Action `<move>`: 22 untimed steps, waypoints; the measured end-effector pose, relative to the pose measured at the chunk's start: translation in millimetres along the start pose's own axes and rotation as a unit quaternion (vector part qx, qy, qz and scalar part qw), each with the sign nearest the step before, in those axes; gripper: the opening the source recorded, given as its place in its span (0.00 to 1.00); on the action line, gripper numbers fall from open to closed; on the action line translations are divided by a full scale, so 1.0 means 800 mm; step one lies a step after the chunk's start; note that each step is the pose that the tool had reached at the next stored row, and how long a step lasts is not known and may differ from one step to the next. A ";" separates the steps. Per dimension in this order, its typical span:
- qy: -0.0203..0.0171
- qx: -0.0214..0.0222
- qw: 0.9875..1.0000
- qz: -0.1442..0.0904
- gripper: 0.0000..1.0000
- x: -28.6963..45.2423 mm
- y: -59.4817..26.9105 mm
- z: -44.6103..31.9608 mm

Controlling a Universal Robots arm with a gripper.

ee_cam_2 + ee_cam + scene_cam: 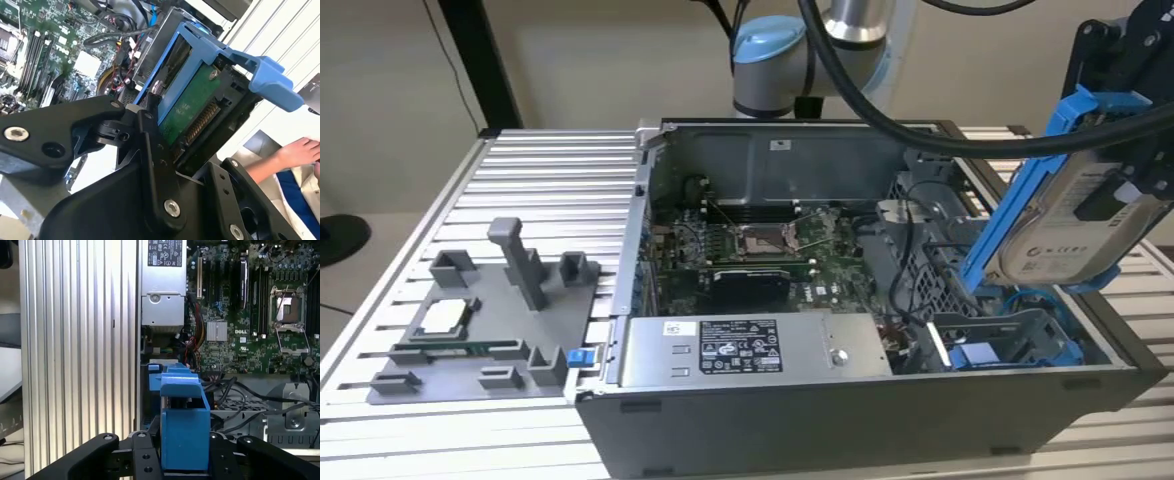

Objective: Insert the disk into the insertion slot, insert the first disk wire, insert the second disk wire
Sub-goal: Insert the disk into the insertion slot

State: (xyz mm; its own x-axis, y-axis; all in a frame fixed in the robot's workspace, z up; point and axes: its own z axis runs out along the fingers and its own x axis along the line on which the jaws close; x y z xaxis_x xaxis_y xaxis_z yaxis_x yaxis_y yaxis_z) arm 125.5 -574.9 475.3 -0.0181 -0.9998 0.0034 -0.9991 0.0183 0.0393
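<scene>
The disk [1062,225], a silver-grey drive with a white label in a bright blue carrier frame, hangs tilted above the open computer case at the exterior view's right. My gripper [1117,185] is shut on it, with black fingers [150,132] clamped on both sides. In the second wrist view I see the disk's [189,107] green underside and its connector row. The first wrist view has the blue carrier [184,432] edge-on between the fingers of my gripper [184,462]. The insertion slot [1003,345], with blue rails and perforated grey metal, lies below the disk in the case's near right corner. Black cables [917,285] run beside it.
A grey power supply box [734,350] with a white sticker sits along the case's front. The motherboard [747,250] lies behind it. A grey fixture block [480,320] with parts stands on the ribbed aluminium table [534,180] at the exterior view's left. A person's hand [295,152] rests beyond the case.
</scene>
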 end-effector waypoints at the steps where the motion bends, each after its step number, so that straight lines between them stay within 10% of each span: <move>1: 0.000 0.000 1.000 0.000 0.00 0.0000 0.000 0.0000; 22: 0.000 0.000 1.000 0.000 0.00 0.0000 0.000 0.0053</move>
State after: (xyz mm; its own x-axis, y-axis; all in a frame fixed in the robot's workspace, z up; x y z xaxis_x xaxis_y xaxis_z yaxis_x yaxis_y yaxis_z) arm 125.6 -575.0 471.1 -0.0181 -0.9998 0.0033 -0.9991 0.0182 0.0393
